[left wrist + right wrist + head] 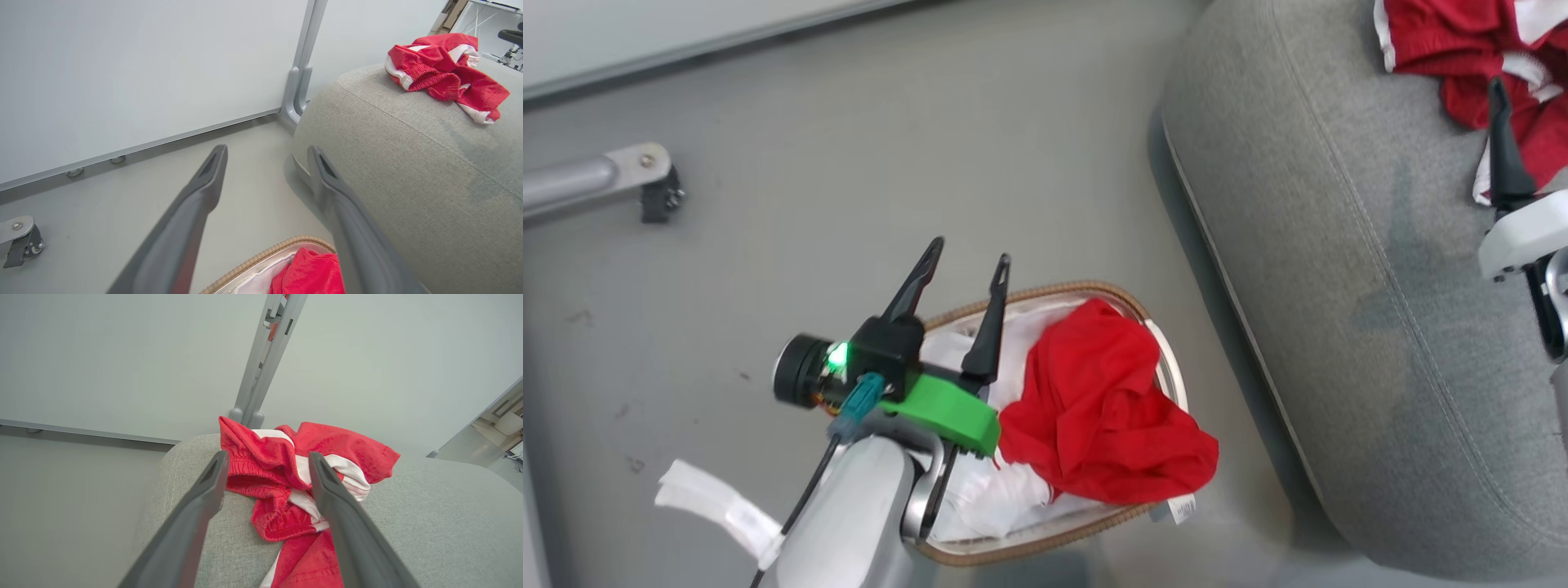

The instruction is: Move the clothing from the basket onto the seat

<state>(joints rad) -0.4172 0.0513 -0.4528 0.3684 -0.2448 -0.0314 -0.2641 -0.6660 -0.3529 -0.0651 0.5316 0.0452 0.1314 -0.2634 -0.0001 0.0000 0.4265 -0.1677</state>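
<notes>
Above basket [1094, 286] and seat [1339, 286]: jaws wide

At left gripper [970, 250]: spread wide, empty, over basket rim. At right gripper [268, 457]: parted, empty, above first garment [282, 465] on grey fabric seat. Inside basket: second garment [1103, 408], heaped. Beyond: grey floor [931, 122], white wall panel [143, 61].

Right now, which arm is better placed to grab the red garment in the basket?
Left. Its open fingers hang at the basket, beside the red garment in it. The right fingers are over the seat, by the other garment.
</notes>
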